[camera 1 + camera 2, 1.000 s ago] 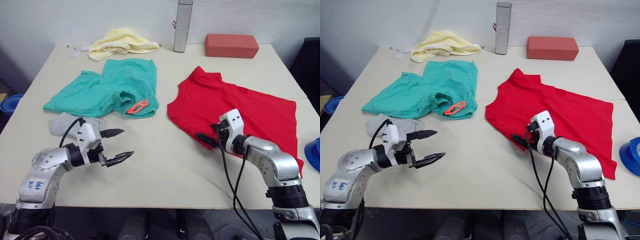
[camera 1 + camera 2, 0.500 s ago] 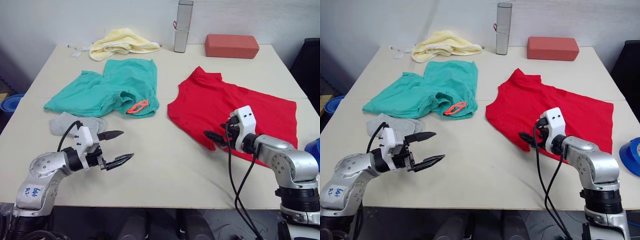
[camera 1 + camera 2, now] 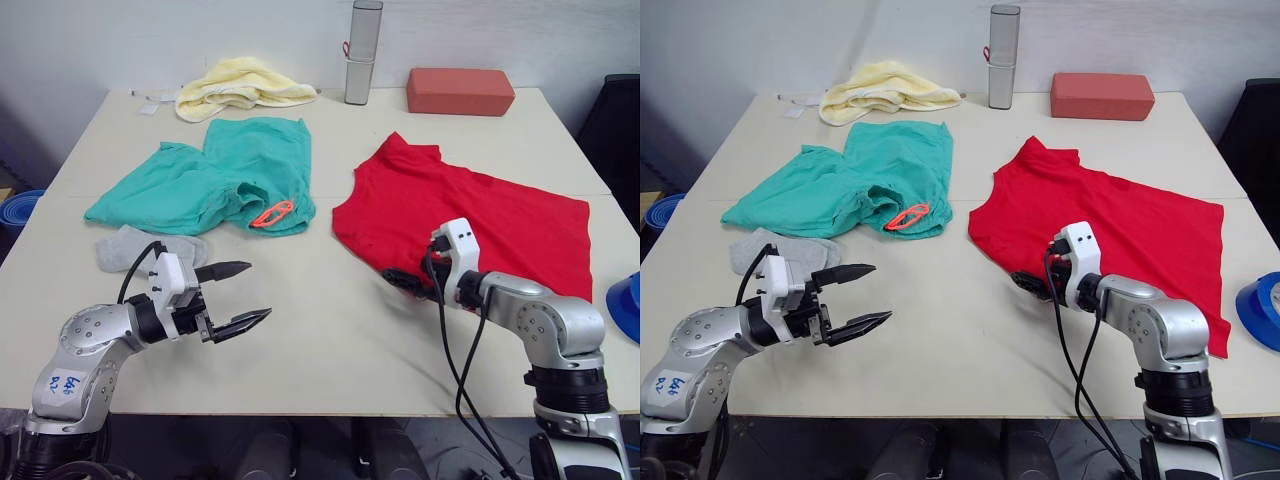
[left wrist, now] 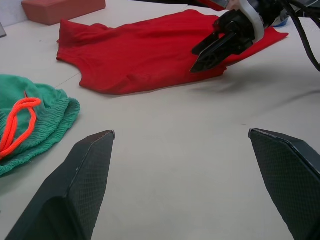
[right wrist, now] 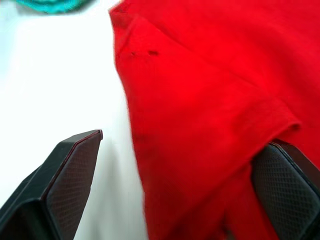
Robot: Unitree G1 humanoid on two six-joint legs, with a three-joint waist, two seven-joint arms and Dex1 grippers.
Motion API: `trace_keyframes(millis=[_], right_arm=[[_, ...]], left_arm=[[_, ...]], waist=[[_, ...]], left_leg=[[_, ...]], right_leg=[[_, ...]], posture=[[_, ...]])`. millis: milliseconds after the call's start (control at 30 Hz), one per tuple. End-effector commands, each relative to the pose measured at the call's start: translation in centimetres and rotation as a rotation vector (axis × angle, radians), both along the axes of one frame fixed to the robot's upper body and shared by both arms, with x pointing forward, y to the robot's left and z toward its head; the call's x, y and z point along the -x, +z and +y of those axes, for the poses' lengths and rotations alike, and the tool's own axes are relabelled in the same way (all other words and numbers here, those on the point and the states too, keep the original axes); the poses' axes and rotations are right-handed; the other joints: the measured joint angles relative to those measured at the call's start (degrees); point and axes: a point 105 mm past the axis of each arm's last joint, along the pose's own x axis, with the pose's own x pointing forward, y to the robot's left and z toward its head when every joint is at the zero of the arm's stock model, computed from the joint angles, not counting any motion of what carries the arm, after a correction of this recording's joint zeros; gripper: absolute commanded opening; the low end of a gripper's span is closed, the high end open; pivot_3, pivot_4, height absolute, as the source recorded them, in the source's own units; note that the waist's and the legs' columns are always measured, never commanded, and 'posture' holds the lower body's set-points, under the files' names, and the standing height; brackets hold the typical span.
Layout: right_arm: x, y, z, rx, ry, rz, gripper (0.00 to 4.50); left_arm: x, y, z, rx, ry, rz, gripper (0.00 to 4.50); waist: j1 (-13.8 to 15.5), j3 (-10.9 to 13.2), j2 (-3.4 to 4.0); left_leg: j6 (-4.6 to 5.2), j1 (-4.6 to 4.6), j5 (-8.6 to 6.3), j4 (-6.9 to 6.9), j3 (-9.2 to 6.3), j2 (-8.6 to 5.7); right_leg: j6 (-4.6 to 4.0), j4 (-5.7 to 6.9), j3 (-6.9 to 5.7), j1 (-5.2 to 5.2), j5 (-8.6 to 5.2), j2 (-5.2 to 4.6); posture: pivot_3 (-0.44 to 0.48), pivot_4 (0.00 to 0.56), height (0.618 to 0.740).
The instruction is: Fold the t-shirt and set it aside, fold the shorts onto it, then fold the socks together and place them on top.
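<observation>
The red t-shirt (image 3: 470,215) lies spread flat on the right half of the table. My right gripper (image 3: 392,278) is open at the shirt's near-left edge. In the right wrist view one finger (image 5: 65,175) is over bare table and the other (image 5: 285,185) is at the red cloth, with the shirt's edge between them. The teal shorts (image 3: 215,175), with an orange drawstring (image 3: 273,212), lie at the left. The grey socks (image 3: 140,247) rest just in front of them. My left gripper (image 3: 258,290) hovers open and empty over bare table, to the right of the socks.
A pale yellow towel (image 3: 245,85), a silver cylinder (image 3: 362,52) and a red block (image 3: 460,90) stand along the table's far edge. A blue object (image 3: 625,305) shows at the right border. The table (image 3: 320,340) is bare between the grippers.
My right gripper swung right half a second ago and has come back left to the shirt's near-left edge. The left gripper has barely moved.
</observation>
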Motion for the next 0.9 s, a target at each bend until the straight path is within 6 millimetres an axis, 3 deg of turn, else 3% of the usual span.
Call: trace_keyframes(millis=[33, 100, 300, 467, 700, 900], right_arm=[[-0.3, 0.4, 1.0, -0.001, 0.032, -0.035, 4.30], [-0.7, -0.1, 1.4, 0.019, 0.035, -0.041, 3.93], [-1.4, -0.7, 2.2, 0.081, 0.075, -0.107, 1.94], [-0.7, 1.1, 5.1, 0.073, 0.235, -0.266, 0.15], [2.7, 1.0, 10.2, 0.082, 0.518, -0.317, 0.03], [5.1, 0.6, 13.0, 0.062, 0.678, -0.318, 0.03]], left_arm=[[0.3, 1.0, -0.2, 0.008, -0.007, -0.048, 4.50], [0.3, 0.9, -0.1, 0.005, -0.006, -0.049, 4.50], [0.1, 1.0, 0.3, -0.004, 0.015, -0.060, 4.50], [0.2, 0.9, 0.5, -0.009, 0.025, -0.060, 4.50], [0.2, 0.8, 1.0, -0.015, 0.046, -0.056, 4.50], [0.2, 0.9, 1.5, -0.023, 0.060, -0.054, 4.50]], waist=[[0.0, 0.0, 0.00], [0.0, 0.0, 0.00], [-0.1, 0.0, -0.02], [-0.4, 0.0, -0.02], [-1.2, 0.0, -0.07], [-1.2, 0.0, -0.14]], left_leg=[[0.00, 0.00, 0.00, 0.00, 0.00, 0.00], [0.00, -0.01, 0.00, 0.00, 0.01, 0.00], [-0.01, -0.01, 0.01, 0.00, 0.08, 0.00], [-0.02, -0.09, 0.01, 0.01, 0.14, 0.00], [-0.22, -0.13, 0.12, -0.01, 0.15, 0.00], [-0.22, -0.14, 0.13, 0.00, 0.15, 0.00]], right_leg=[[0.00, 0.00, 0.00, 0.00, 0.00, 0.00], [0.00, -0.01, 0.00, -0.01, 0.00, 0.00], [0.00, 0.05, 0.07, -0.08, 0.00, 0.02], [0.00, 0.13, 0.12, -0.22, 0.00, 0.04], [0.00, 0.18, 0.16, -0.31, 0.00, 0.06], [0.00, 0.17, 0.16, -0.32, 0.00, 0.04]], posture=[[0.000, 0.150, 0.740], [0.000, 0.150, 0.740], [0.000, 0.150, 0.740], [0.000, 0.150, 0.740], [0.000, 0.150, 0.740], [0.000, 0.150, 0.740]])
